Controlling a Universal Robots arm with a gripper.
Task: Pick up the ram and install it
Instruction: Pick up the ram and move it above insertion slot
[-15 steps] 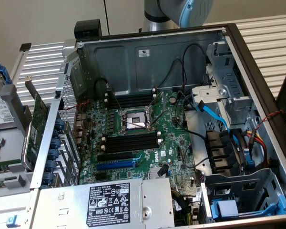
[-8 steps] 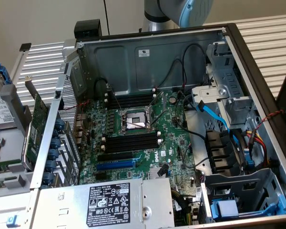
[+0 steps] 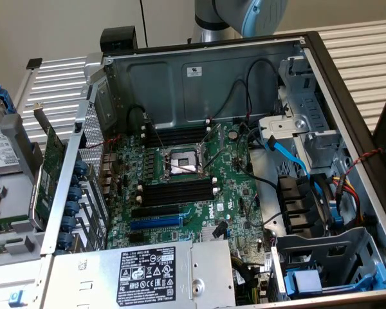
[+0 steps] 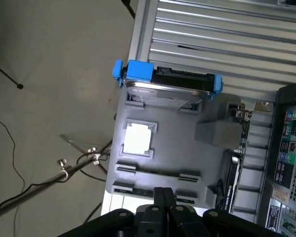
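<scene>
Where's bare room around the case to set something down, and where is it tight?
Bare slats of the table lie outside the case at the exterior view's upper right, and more beyond the hard drive on the gray tray. Crowded: cables cross the motherboard and fill the drive cage.

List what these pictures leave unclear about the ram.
Wrist view: what looks like the ram on the gray tray, too small for chips or label.
Wrist view: the next tray slot, partly hidden by the jaws.
Exterior view: tray cut by the left edge, robot arm by the top.
</scene>
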